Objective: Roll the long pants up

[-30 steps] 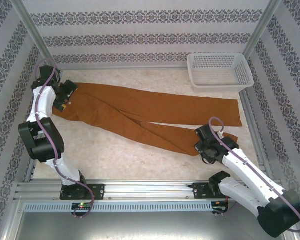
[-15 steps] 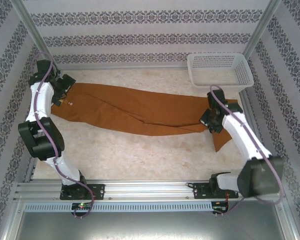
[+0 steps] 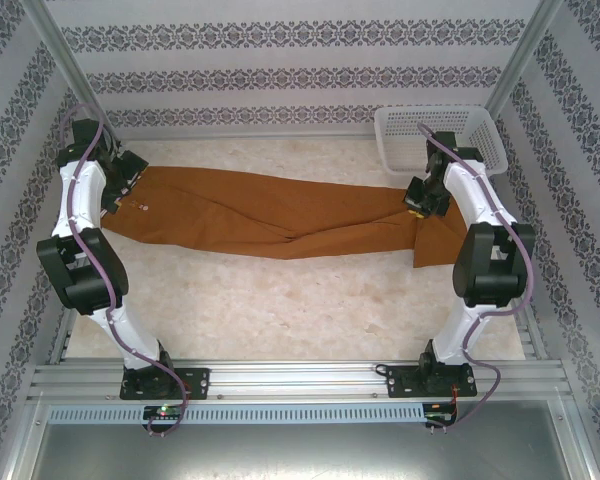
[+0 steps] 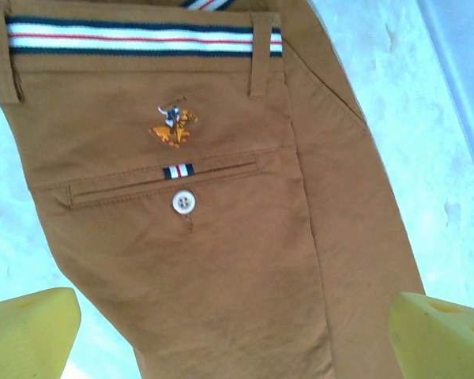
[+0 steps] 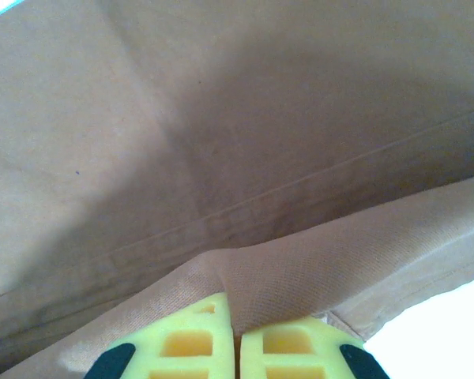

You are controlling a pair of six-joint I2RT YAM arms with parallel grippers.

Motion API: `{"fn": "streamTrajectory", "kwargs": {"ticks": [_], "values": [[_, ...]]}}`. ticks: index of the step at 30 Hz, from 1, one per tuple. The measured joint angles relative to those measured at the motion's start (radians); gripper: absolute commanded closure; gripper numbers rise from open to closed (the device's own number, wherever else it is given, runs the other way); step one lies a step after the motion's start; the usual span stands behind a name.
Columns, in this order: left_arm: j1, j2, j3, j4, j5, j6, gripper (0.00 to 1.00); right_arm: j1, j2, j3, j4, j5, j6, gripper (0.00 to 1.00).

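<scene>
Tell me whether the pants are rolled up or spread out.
Spread out: the pants lie stretched across the table, no roll started; the right claw pinches a leg end.

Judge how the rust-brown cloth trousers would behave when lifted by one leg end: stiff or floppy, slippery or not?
Probably floppy: the rust-brown cloth trousers fold and droop where the right jaws pinch a leg end. Likely grippy rather than slippery: the weave looks coarse. Unlikely to roll by themselves: they lie flat on the pale table.

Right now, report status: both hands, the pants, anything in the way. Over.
Left hand open, above the long pants at the waist. Right hand shut on a leg end, lifted. White basket close behind right hand.
</scene>
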Motion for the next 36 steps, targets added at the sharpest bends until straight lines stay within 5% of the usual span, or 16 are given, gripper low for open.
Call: {"fn": "streamTrajectory", "kwargs": {"ticks": [2,3,4,6,8,14,23,36], "values": [[0.0,0.004,0.008,0.0,-0.002,0.001,0.0,-0.008,0.05,0.055,-0.015,-0.004,-0.016,1.0],[0.0,0.007,0.01,0.0,-0.002,0.003,0.0,-0.01,0.078,0.084,-0.021,-0.006,-0.022,0.9],[0.0,0.01,0.012,0.001,-0.002,0.005,0.0,-0.011,0.104,0.111,-0.028,-0.007,-0.026,0.59],[0.0,0.017,0.012,0.002,0.002,0.008,0.0,-0.013,0.156,0.164,-0.038,-0.004,-0.034,0.2],[0.002,0.032,0.012,0.011,0.016,0.008,0.0,-0.016,0.196,0.207,-0.041,0.003,-0.041,0.09],[0.006,0.122,0.019,0.029,0.066,0.008,0.0,-0.01,0.164,0.225,-0.069,0.026,-0.072,0.13],[0.006,0.143,0.018,0.042,0.109,0.008,0.0,0.153,-0.132,-0.078,-0.152,0.284,-0.156,0.21],[0.006,0.143,-0.004,0.046,0.114,0.008,0.0,0.197,-0.053,-0.227,-0.179,0.55,-0.174,0.21]]}}
